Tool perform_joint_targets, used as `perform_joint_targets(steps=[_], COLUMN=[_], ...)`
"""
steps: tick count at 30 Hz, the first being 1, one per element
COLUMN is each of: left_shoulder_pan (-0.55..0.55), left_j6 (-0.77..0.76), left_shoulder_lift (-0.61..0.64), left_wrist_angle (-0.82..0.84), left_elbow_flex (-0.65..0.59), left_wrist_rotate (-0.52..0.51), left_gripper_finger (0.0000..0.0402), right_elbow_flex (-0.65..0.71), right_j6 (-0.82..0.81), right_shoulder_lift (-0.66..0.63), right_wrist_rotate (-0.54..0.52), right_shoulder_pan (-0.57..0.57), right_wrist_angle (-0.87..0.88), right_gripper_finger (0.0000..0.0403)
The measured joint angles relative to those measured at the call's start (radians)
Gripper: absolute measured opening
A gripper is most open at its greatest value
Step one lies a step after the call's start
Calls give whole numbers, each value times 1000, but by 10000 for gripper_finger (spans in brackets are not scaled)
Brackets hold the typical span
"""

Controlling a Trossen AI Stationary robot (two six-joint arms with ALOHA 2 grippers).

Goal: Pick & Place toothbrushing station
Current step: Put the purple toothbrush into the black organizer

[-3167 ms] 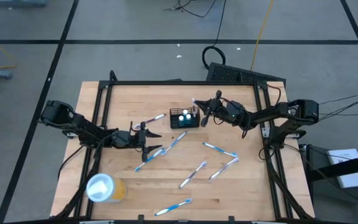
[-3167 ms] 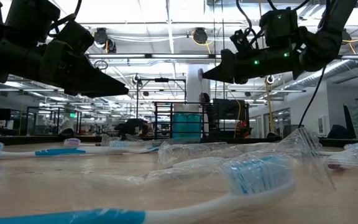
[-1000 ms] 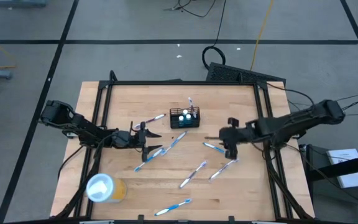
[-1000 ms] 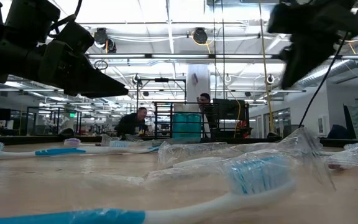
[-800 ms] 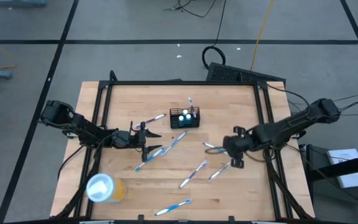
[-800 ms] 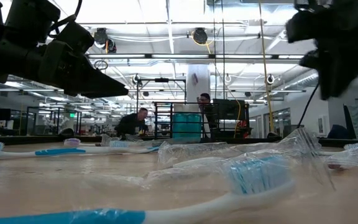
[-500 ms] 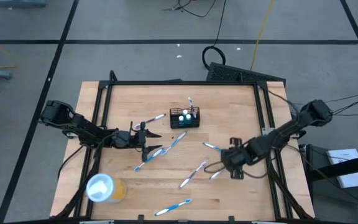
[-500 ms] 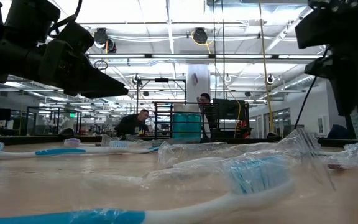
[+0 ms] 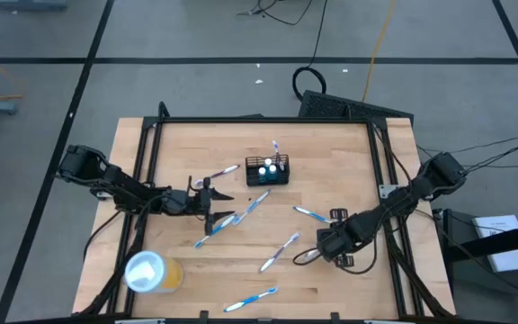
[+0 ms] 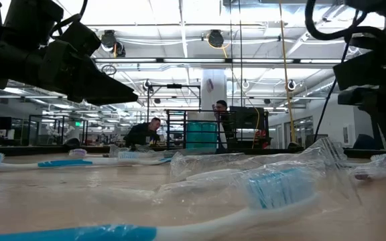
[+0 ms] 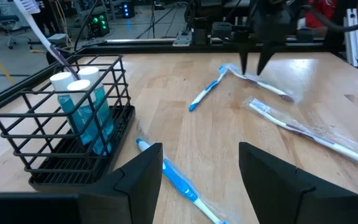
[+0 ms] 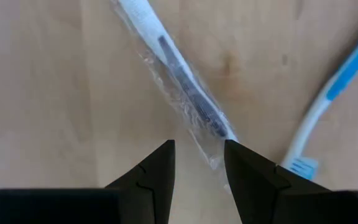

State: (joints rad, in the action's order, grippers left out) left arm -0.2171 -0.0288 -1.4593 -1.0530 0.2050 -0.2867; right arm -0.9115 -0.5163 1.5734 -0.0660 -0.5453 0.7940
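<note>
Overhead, you see the toothbrushing station (image 9: 267, 172), a small black wire-mesh holder, standing at the middle of the far half of the pale wooden table (image 9: 340, 153), with a toothbrush handle and white-capped tubes upright in it. The left gripper (image 9: 212, 198) hangs over a blue-and-white toothbrush (image 9: 216, 225), well short of the holder. The right gripper (image 9: 317, 252) points down over a clear-wrapped toothbrush (image 9: 308, 255) on the near right part. A yellow cup with a white lid (image 9: 151, 272) sits at the near left corner.

From table height, you get a big blue-bristled brush head (image 10: 280, 186) and crinkled clear wrapping (image 10: 206, 166) close up; both dark arms loom above.

Through the left wrist camera, the left gripper's fingers (image 11: 143, 177) stand apart with nothing between them, above a blue toothbrush (image 11: 176, 180). The mesh holder (image 11: 67, 130) is just beside it, holding three blue tubes (image 11: 86, 109).

Through the right wrist camera, the right gripper (image 12: 199, 158) has its fingers parted and empty, straddling the end of the wrapped brush (image 12: 178, 71) without visibly touching it; a blue-and-white brush (image 12: 328, 106) lies nearby.
</note>
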Motion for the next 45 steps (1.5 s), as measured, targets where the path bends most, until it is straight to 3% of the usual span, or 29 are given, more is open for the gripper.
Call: perform_joint_targets(steps=[6,13,23,28,32,38,40,45], left_shoulder_pan=[-2,-2,-2,-2,-2,-39,-63,-107], left_j6=[-7,-11,-19,-19,-29,-33,-32,-29], left_shoulder_lift=[0,0,0,0,0,0,0,-40], left_wrist_angle=[-1,-1,-7,-7,-7,19,128,597], left_elbow_flex=[0,0,0,0,2,58,123,390], left_wrist_rotate=[0,0,-1,-2,-2,-1,-3,-71], left_gripper_finger=[216,216,216,216,216,216,216,216], right_elbow_flex=[13,13,-36,-105,-144,-200,-201,-201], right_j6=[50,103,305,403,389,289,221,63], right_shoulder_lift=[1,4,191,231,210,151,124,50], right_wrist_rotate=[-83,-160,-334,-403,-430,-543,-564,-625], right_shoulder_pan=[9,45,109,120,116,54,35,-26], right_wrist_angle=[5,-190,-515,-589,-553,-326,-252,-69], right_gripper_finger=[128,128,127,127,127,127,127,127])
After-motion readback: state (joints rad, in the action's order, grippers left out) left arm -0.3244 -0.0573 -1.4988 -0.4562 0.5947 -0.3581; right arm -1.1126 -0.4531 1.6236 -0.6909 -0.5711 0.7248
